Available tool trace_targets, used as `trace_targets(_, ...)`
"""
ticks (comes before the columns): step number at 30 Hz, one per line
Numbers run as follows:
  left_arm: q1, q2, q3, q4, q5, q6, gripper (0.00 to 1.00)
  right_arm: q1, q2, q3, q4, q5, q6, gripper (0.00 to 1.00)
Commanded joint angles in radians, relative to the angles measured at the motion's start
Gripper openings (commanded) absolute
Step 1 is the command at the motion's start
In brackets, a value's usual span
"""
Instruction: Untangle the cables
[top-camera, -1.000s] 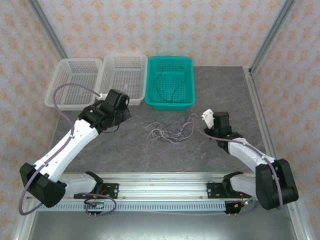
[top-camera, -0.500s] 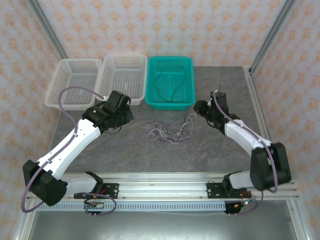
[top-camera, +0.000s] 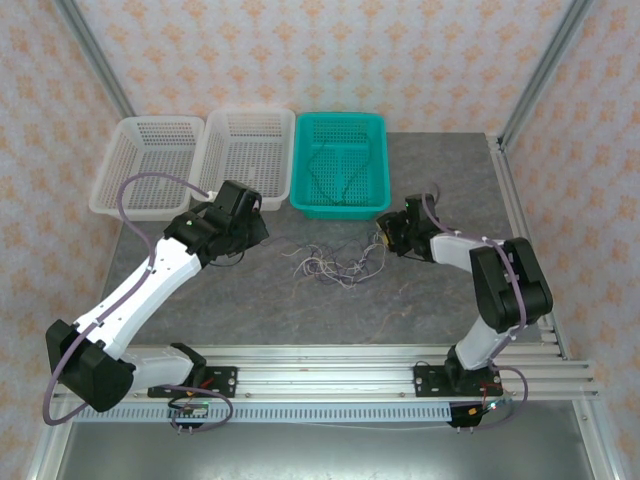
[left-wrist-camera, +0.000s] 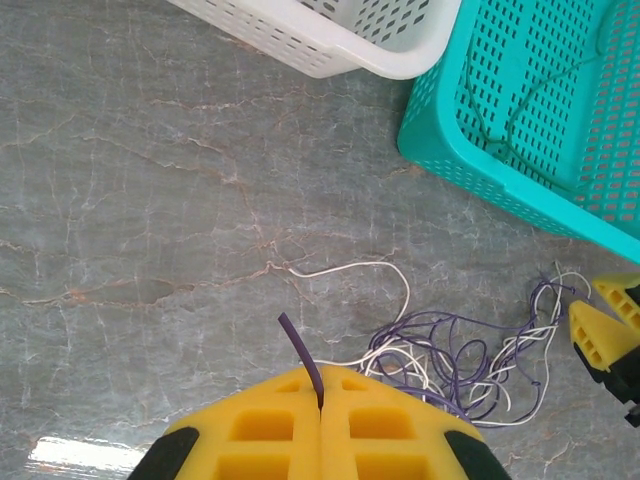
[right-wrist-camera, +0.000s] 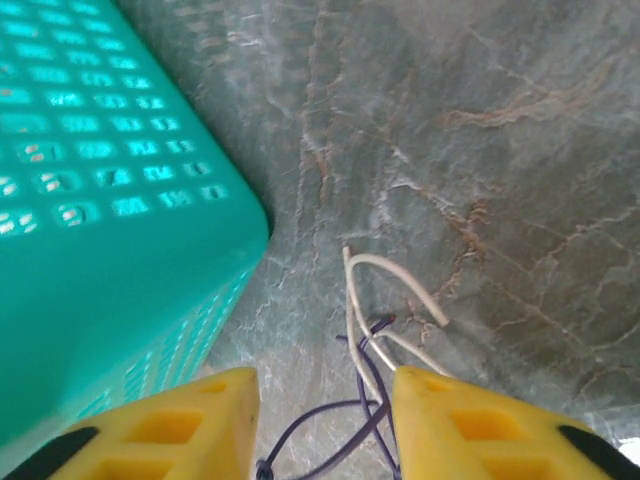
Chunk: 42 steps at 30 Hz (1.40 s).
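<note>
Step in hand: separating the strands of the heap. The green wire (top-camera: 335, 178) lies inside the teal basket (top-camera: 340, 210), so I judge one strand sorted and the purple and white ones left to do.

Where the work is: the cables (top-camera: 340, 263) lie in a loose knot on the grey table (top-camera: 430, 300), in the middle, just in front of the teal basket and between my two arms. From the left wrist the knot (left-wrist-camera: 450, 360) shows as purple loops interlaced with white ones.

Left gripper (left-wrist-camera: 320, 385): fully closed, yellow fingers pressed together. A purple wire (left-wrist-camera: 298, 345) is pinched in the seam, its short free end sticking out ahead of the fingertips. I cannot trace how this strand runs into the knot.

Right gripper (right-wrist-camera: 325, 395): partly open, perhaps a third of its span, holding nothing. It sits low at the right end of the knot, close to the near corner of the basket (right-wrist-camera: 100, 200). A curled white wire (right-wrist-camera: 385, 270) and some thin purple strands lie in the gap between the fingers. Whether the pads touch them I cannot tell.

Next move, as I judge it: close the right fingers on the white strand alone, then draw the two arms apart slowly.

Risk: the purple strands sit in the same gap, so a careless pinch takes both colours and tightens the knot.
</note>
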Motion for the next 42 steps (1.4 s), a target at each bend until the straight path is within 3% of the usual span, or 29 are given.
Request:
trace_targets(1, 0.002, 0.007, 0.014, 0.003, -0.002, -0.009, 0.00, 0.010, 0.024, 0.031, -0.001, 0.008, 0.036, 0.27)
trace_targets(3, 0.001, 0.007, 0.015, -0.002, -0.012, -0.010, 0.00, 0.008, 0.020, 0.022, -0.017, 0.036, 0.047, 0.06)
trace_targets(4, 0.002, 0.005, 0.016, -0.009, -0.020, -0.011, 0.00, 0.008, 0.012, 0.013, -0.025, 0.054, 0.056, 0.00)
trace_targets(11, 0.036, -0.044, 0.031, -0.140, -0.208, 0.008, 0.00, -0.050, -0.205, -0.100, -0.146, 0.227, 0.094, 0.00)
trace_targets(16, 0.158, -0.087, 0.007, -0.167, -0.186, 0.070, 0.00, -0.224, -0.416, -0.133, -0.304, 0.318, 0.092, 0.00)
trace_targets(21, 0.245, -0.092, -0.017, -0.187, -0.175, 0.137, 0.00, -0.383, -0.536, -0.048, -0.453, 0.391, 0.059, 0.00)
trace_targets(30, 0.330, -0.118, -0.168, -0.178, -0.191, 0.150, 0.00, -0.463, -0.593, 0.179, -0.613, 0.564, 0.044, 0.00)
trace_targets(36, 0.400, -0.149, -0.246, -0.162, -0.161, 0.127, 0.00, -0.536, -0.602, 0.261, -0.654, 0.620, 0.042, 0.00)
trace_targets(42, 0.439, -0.169, -0.275, -0.139, -0.132, 0.102, 0.00, -0.543, -0.607, 0.264, -0.665, 0.647, 0.009, 0.00)
